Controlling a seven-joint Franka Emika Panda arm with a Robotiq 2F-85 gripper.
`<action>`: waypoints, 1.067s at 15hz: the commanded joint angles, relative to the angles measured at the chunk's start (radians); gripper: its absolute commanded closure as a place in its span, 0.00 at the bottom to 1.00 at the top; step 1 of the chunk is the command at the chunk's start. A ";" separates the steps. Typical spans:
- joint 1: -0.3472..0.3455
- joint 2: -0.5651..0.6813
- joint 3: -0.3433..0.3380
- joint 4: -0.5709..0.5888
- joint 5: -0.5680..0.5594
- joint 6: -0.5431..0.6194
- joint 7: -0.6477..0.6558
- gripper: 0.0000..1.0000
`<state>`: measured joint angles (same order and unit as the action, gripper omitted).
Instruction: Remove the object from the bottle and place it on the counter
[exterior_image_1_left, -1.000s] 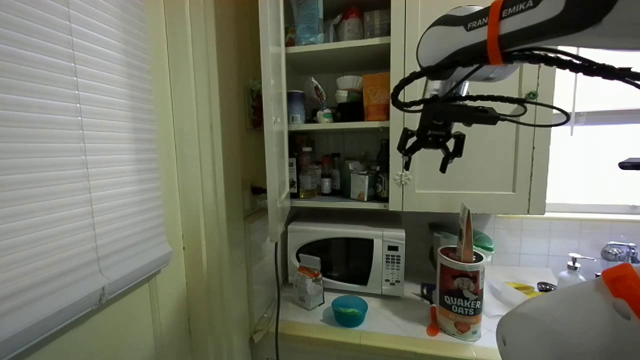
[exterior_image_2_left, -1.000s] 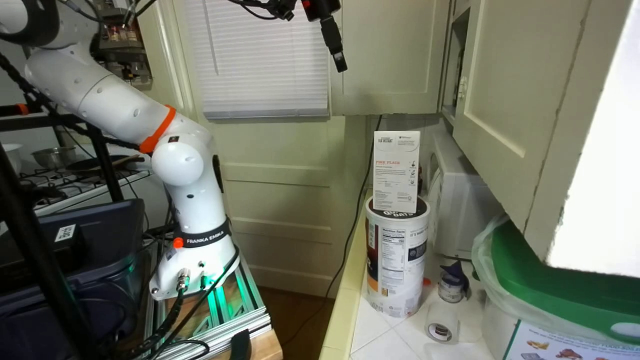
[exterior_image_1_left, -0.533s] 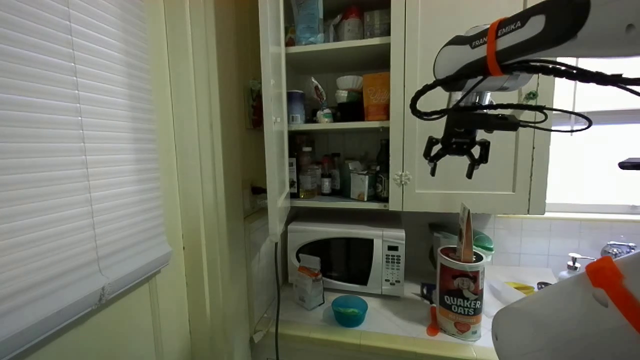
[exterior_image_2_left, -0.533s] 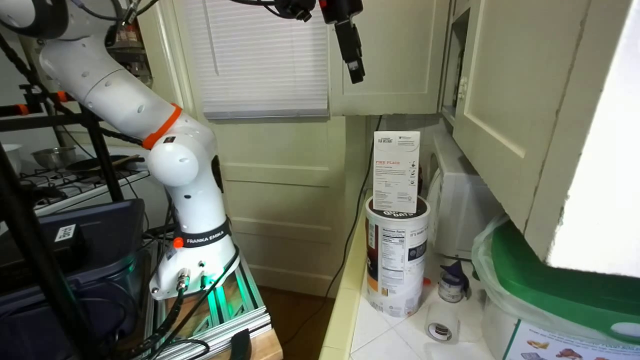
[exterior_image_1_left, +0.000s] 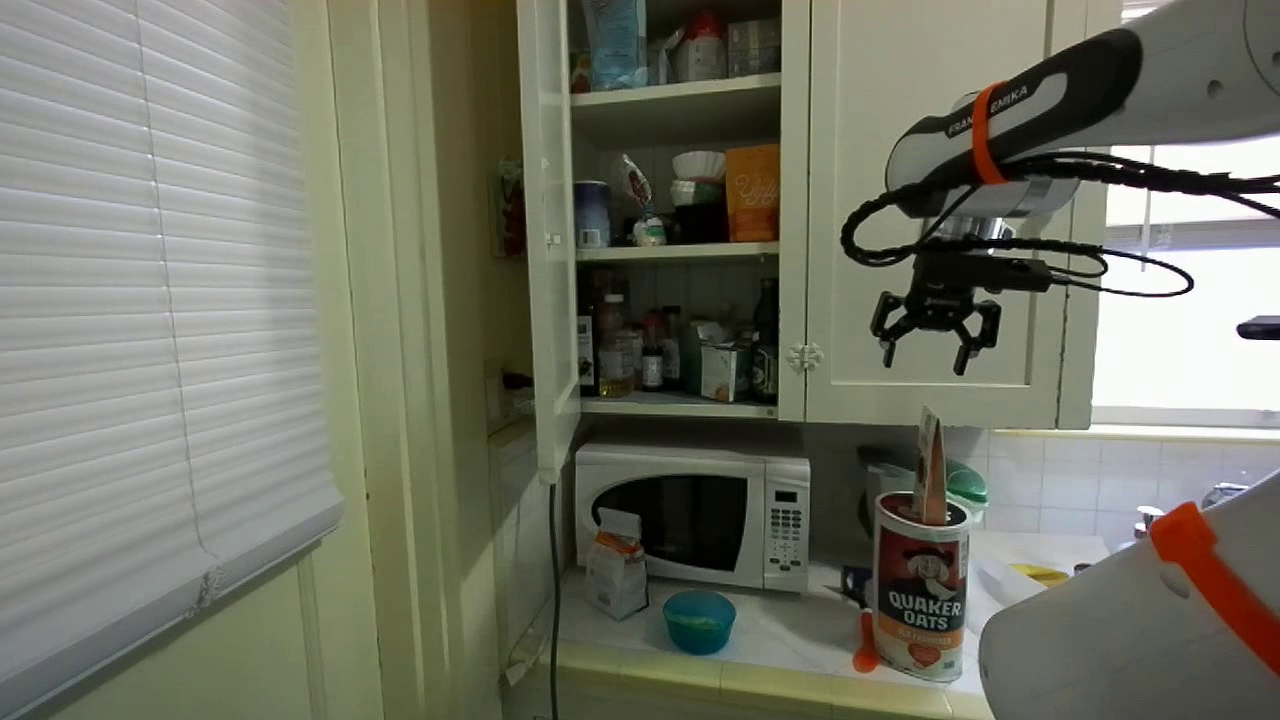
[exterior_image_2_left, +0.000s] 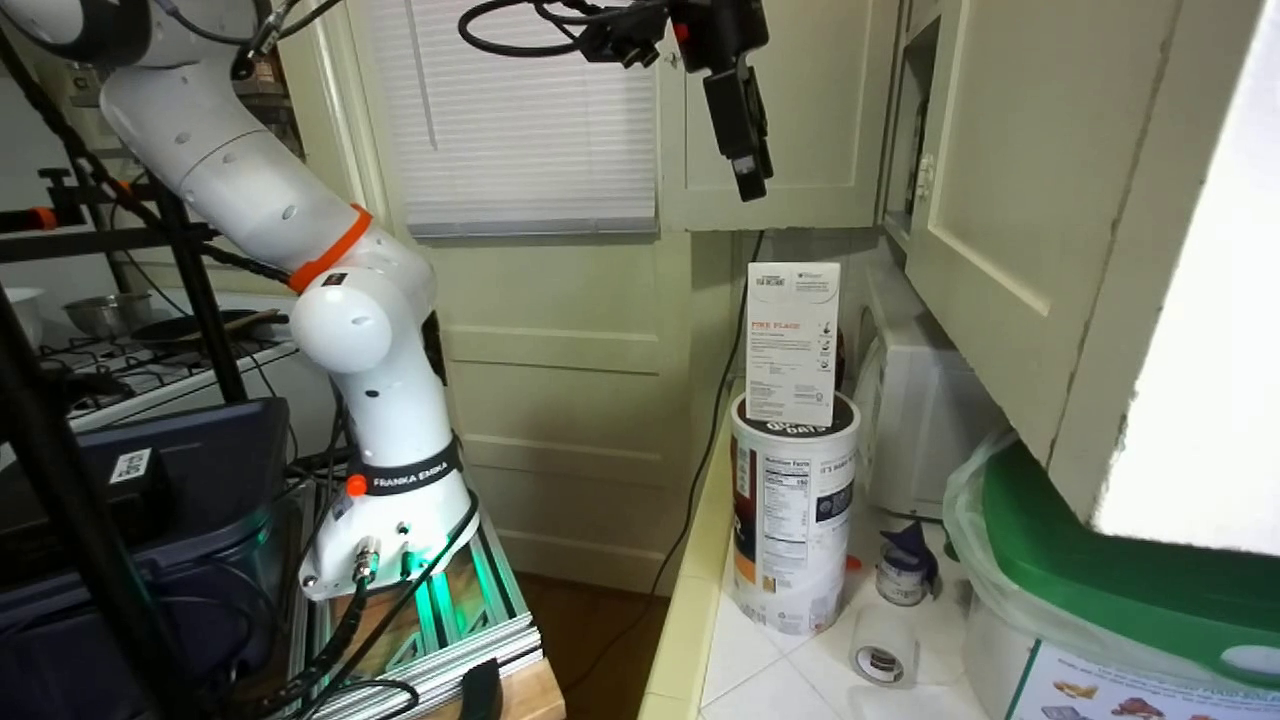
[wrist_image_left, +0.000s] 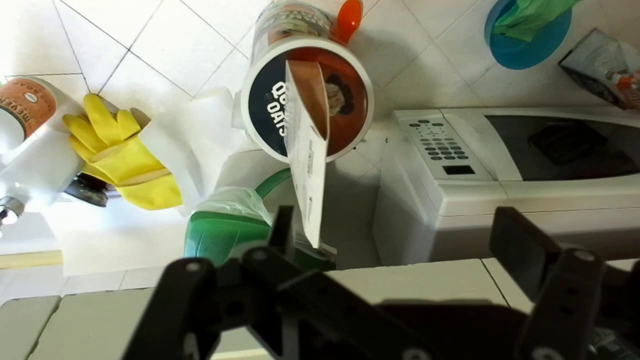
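One carton (exterior_image_2_left: 793, 343) stood on top of the canister (exterior_image_2_left: 795, 530), base touching it, broad white face turned to the camera in an exterior view. Long axis ran vertical; top end pointed straight up from the canister, print right way up. In an exterior view the carton (exterior_image_1_left: 934, 480) showed nearly edge-on, brown narrow side visible, tapering toward the top. The canister stood upright on the counter (exterior_image_1_left: 790, 632). The gripper (exterior_image_1_left: 925, 361) hung above canister and carton in both exterior views, pointing down, apart from both. Its fingers (wrist_image_left: 522, 250) were spread well apart, released. In the wrist view the carton showed past the fingertips, nearer one than the other. Rest, relative to canister: orange utensil (exterior_image_1_left: 866, 648) just beside it; blue bowl (exterior_image_1_left: 700, 643) and microwave (exterior_image_1_left: 690, 515) left of it in an exterior view; yellow glove (wrist_image_left: 130, 155) near it in the wrist view; green-lidded bin (exterior_image_2_left: 1090, 570) right of it in an exterior view, small jar (exterior_image_2_left: 901, 583) between.
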<state>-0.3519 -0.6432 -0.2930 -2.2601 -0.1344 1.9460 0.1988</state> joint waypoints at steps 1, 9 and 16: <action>-0.017 0.044 -0.018 -0.011 0.015 0.054 -0.017 0.05; -0.033 0.111 -0.026 -0.017 0.014 0.092 -0.017 0.23; -0.046 0.143 -0.024 -0.028 0.009 0.089 -0.013 0.47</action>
<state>-0.3853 -0.5078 -0.3173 -2.2704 -0.1301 2.0143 0.1951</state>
